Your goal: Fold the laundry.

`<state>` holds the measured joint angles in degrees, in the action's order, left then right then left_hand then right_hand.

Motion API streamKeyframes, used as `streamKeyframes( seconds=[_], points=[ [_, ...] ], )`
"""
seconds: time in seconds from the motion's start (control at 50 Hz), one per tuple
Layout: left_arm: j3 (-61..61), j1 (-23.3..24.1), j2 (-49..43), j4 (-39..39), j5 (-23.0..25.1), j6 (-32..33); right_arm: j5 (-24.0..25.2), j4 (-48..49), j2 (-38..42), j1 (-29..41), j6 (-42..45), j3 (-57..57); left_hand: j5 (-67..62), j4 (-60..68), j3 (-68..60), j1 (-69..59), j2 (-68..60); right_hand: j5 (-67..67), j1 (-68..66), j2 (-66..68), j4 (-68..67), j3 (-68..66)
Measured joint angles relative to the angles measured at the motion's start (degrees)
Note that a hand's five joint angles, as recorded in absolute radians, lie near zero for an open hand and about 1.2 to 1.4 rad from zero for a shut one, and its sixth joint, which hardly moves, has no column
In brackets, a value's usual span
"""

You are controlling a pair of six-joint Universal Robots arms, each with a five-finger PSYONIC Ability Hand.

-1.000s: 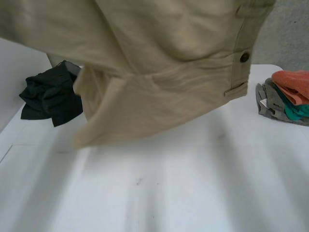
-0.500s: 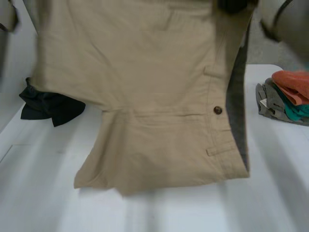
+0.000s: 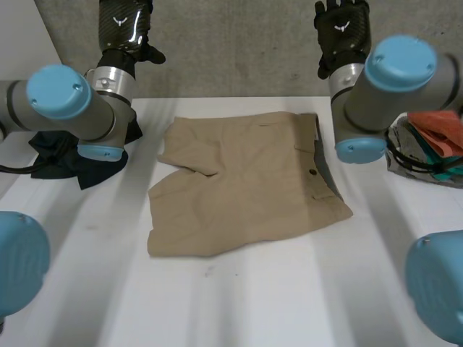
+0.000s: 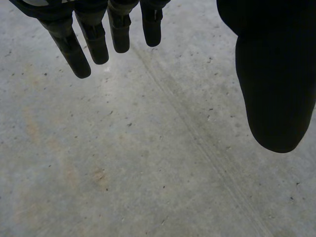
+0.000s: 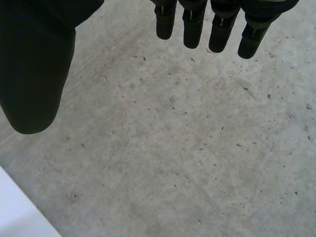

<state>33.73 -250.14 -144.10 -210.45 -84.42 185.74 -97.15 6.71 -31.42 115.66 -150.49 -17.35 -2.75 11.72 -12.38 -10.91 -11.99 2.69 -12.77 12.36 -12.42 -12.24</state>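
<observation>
**Shorts laid out on the bench, folding not finished; both hands free**

Progress: A pair of beige shorts [image 3: 246, 188] lies spread on the white bench [image 3: 253, 303], roughly at its middle, with the waistband, button and a belt loop on the robot's right side. The garment looks mostly flat. It is not yet doubled leg over leg. The two legs lie toward the robot's left, with a gap between them. In my judgement the piece is at an early stage: at least one more fold is due. A crumpled dark garment [image 3: 61, 155] sits well apart from the shorts on the robot's left and appears untouched. A stack of coloured clothes [image 3: 430, 144], well apart from the shorts on the robot's right, appears to be finished work.

Hands: The left hand [image 3: 124, 25] and the right hand [image 3: 340, 25] are both raised beyond the far edge of the shorts, clear of the cloth. In the left wrist view the fingers [image 4: 94, 39] are straight and spread from the thumb, with nothing between them and concrete floor [image 4: 148, 163] beneath. The right hand's fingers [image 5: 222, 29] are likewise extended and hold nothing.
</observation>
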Motion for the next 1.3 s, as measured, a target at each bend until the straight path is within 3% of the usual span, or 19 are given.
streamKeyframes(
  seconds=[0.14,0.32,0.44,0.58,0.8,0.96,0.98,1.04,1.06,1.1,1.18,1.3],
  points=[
    [15.9,0.8,13.8,5.4,-2.6,0.3,4.5,-12.9,-10.6,-0.8,0.6,-8.1,-0.1,0.2,-0.2,-0.3,-0.2,0.0,0.0,0.0,0.0,0.0],
    [43.1,2.2,34.7,20.0,-2.5,0.5,13.3,-28.9,-22.8,-3.8,0.5,-28.2,-3.8,4.7,-3.6,-5.6,-4.3,0.4,-0.3,0.2,-0.3,-0.4],
    [59.4,3.1,42.9,27.0,-2.1,0.5,15.7,-31.6,-28.1,-5.1,0.6,-43.0,-9.6,10.3,-9.5,-11.1,-9.9,8.2,-7.4,7.7,-7.9,-8.0],
    [73.9,4.4,44.0,22.8,-2.0,0.6,20.6,-23.0,-29.9,-8.1,0.7,-59.3,-13.3,14.1,-13.3,-14.8,-13.7,15.1,-14.4,14.6,-15.0,-15.0],
    [75.6,4.2,34.4,12.4,-2.2,7.7,22.7,-3.8,-26.3,-9.9,0.9,-68.1,-16.4,17.2,-16.2,-17.7,-16.5,19.1,-18.3,18.6,-18.9,-19.2],
    [73.0,4.1,29.9,11.8,-2.4,12.3,22.6,-0.6,-22.0,-10.2,2.2,-66.7,-17.6,18.4,-18.0,-19.7,-18.2,22.8,-22.7,23.1,-23.2,-23.5],
    [72.7,4.2,29.5,11.8,-2.4,12.6,22.5,-0.5,-21.5,-10.2,2.5,-66.5,-25.7,26.9,-26.1,-28.9,-26.9,25.8,-25.9,26.4,-26.3,-26.6],
    [72.3,4.4,28.8,11.8,-2.4,12.8,22.5,-0.4,-20.5,-10.3,3.4,-65.9,-29.9,31.4,-30.7,-32.6,-31.6,29.8,-29.2,31.1,-30.8,-31.1],
    [72.1,4.5,28.7,11.8,-2.4,12.8,22.3,-0.3,-20.1,-10.3,3.8,-65.6,-38.9,40.6,-39.8,-41.6,-41.4,43.4,-39.1,45.8,-45.4,-45.5],
    [72.1,4.8,28.9,11.7,-2.4,12.8,22.0,-0.1,-20.0,-10.4,4.2,-65.7,-53.0,54.5,-53.5,-51.9,-54.3,50.9,-43.6,54.0,-53.2,-53.7],
    [72.3,5.4,30.4,11.6,-2.4,12.7,21.4,0.4,-20.4,-10.4,4.7,-66.2,-55.3,56.8,-55.7,-53.3,-56.5,53.2,-44.8,54.5,-55.9,-55.6],
    [75.0,6.5,41.2,12.8,-2.3,13.1,20.0,-1.3,-28.4,-10.8,6.0,-70.5,-55.3,56.8,-55.7,-53.9,-56.5,53.8,-46.1,54.5,-56.1,-55.6]
  ],
)
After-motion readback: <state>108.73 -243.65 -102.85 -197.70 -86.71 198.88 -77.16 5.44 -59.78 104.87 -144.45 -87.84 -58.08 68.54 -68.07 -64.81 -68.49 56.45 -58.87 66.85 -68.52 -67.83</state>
